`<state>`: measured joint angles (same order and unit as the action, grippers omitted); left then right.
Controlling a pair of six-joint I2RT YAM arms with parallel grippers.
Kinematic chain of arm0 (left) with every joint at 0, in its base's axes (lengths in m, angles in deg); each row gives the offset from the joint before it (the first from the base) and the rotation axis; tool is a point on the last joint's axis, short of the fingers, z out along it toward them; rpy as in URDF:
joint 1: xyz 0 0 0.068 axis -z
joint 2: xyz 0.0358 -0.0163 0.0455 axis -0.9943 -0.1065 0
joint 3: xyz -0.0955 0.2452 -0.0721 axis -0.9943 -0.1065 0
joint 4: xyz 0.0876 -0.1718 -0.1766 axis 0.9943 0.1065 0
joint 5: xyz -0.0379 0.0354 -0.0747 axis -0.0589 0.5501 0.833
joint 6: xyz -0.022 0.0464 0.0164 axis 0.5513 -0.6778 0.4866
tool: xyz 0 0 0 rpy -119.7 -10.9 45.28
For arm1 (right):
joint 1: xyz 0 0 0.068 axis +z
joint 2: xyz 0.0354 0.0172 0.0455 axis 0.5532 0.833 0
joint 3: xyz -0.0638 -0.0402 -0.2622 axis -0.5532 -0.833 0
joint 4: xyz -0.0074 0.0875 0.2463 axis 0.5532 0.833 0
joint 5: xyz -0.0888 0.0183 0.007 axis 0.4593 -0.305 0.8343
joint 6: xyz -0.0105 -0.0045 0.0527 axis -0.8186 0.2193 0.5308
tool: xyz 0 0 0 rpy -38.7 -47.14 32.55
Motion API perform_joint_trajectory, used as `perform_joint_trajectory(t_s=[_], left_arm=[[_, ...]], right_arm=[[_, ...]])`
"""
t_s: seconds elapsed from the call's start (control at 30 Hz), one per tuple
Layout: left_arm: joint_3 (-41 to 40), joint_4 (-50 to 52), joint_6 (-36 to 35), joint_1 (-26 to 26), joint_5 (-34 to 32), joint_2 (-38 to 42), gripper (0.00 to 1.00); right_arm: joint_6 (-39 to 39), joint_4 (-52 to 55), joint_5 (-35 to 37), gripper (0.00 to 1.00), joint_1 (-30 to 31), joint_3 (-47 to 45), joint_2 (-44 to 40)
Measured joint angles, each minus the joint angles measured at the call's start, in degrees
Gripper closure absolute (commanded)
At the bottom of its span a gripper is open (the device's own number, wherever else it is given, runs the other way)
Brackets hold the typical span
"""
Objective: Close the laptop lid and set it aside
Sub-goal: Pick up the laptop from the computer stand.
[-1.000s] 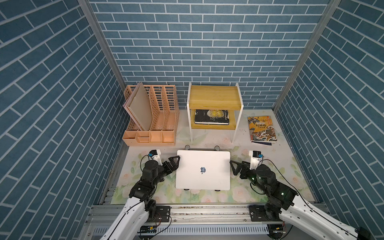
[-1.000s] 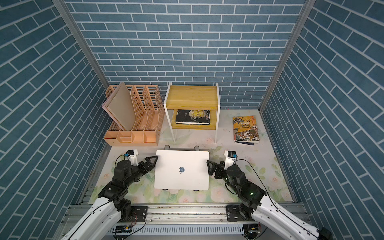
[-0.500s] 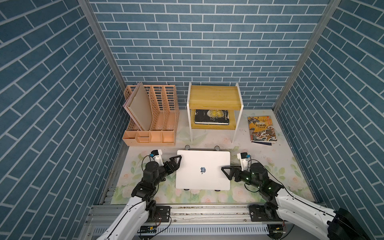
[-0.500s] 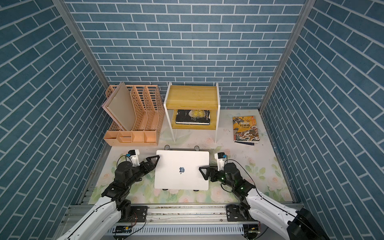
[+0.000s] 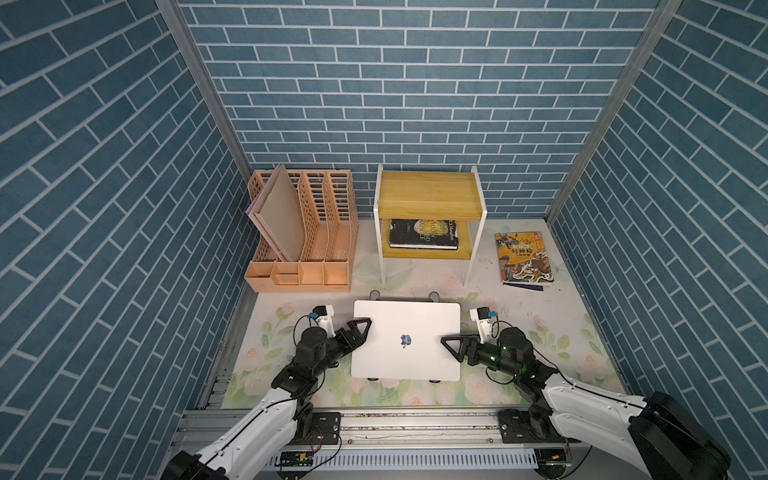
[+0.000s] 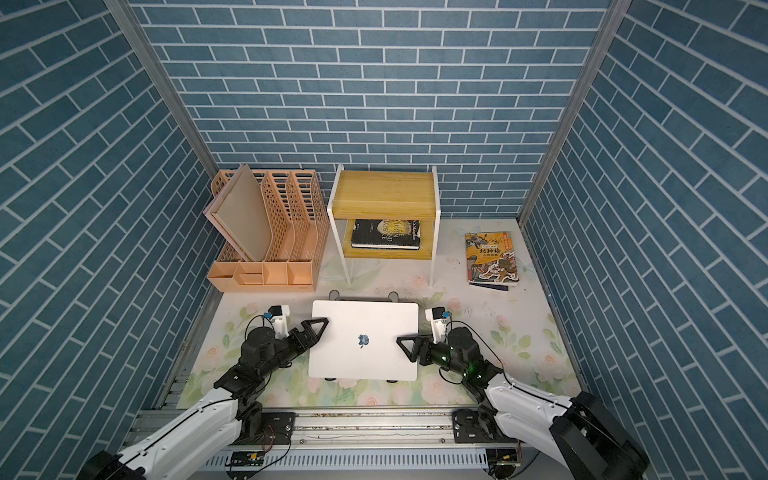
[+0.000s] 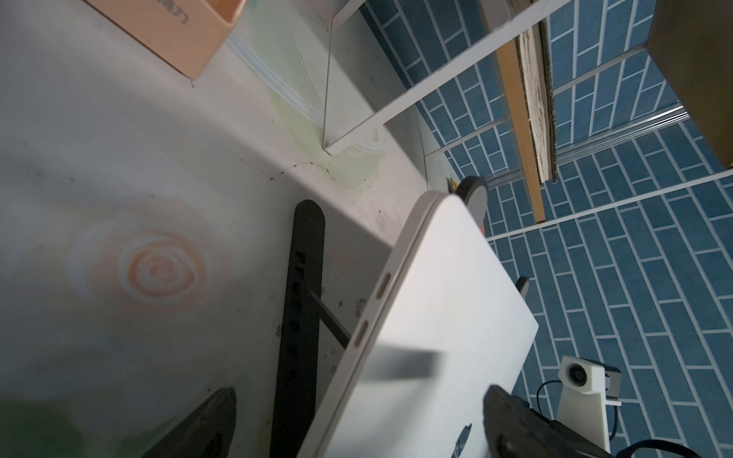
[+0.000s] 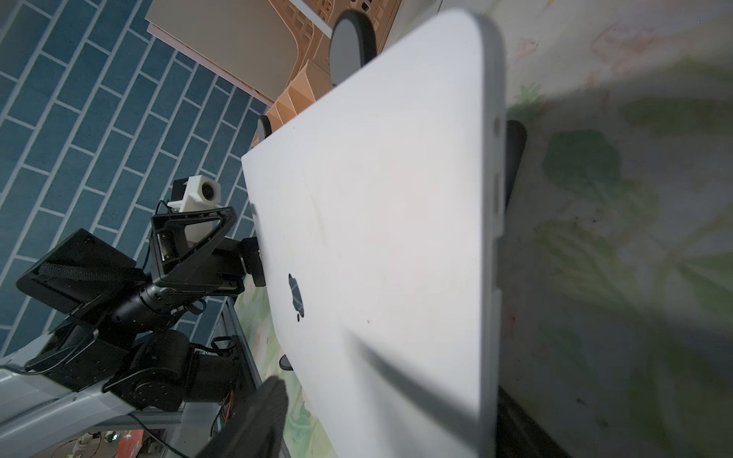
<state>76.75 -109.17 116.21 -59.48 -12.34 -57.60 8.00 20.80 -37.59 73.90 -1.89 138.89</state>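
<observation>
The silver-white laptop (image 5: 406,338) (image 6: 363,338) lies closed on a black stand in the middle of the mat, its lid (image 8: 377,198) flat with the dark logo facing up. My left gripper (image 5: 365,326) (image 7: 357,424) is open at the laptop's left edge, with one finger over the lid and the other below the edge. At the right edge my right gripper (image 5: 448,343) (image 8: 392,416) is also open and straddles it the same way, with a gap showing between the upper finger and the lid. Neither gripper holds anything.
A peach file organiser (image 5: 303,249) with beige folders (image 5: 278,216) stands at the back left. Behind the laptop is a wooden shelf (image 5: 428,199) with a black book (image 5: 424,235) on its lower level. A colourful book (image 5: 525,259) lies at the back right.
My right gripper has slid left from beside the laptop onto its right edge, and its jaws have narrowed. The left gripper has hardly moved. The laptop stays closed in place.
</observation>
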Motion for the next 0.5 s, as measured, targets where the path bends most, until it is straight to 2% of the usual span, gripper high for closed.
perform_joint_trajectory(t_s=[0.37, 0.5], left_arm=[[-0.09, -3.69, 1.84, 3.72, -2.56, -3.34, 0.00], [-0.09, -2.91, 1.95, 4.37, -4.09, -2.86, 0.00]], right_arm=[[1.46, -0.28, -0.87, 0.54, 0.00, -2.69, -6.23], [1.53, -0.33, -1.38, 0.58, 0.00, -2.69, -7.89]])
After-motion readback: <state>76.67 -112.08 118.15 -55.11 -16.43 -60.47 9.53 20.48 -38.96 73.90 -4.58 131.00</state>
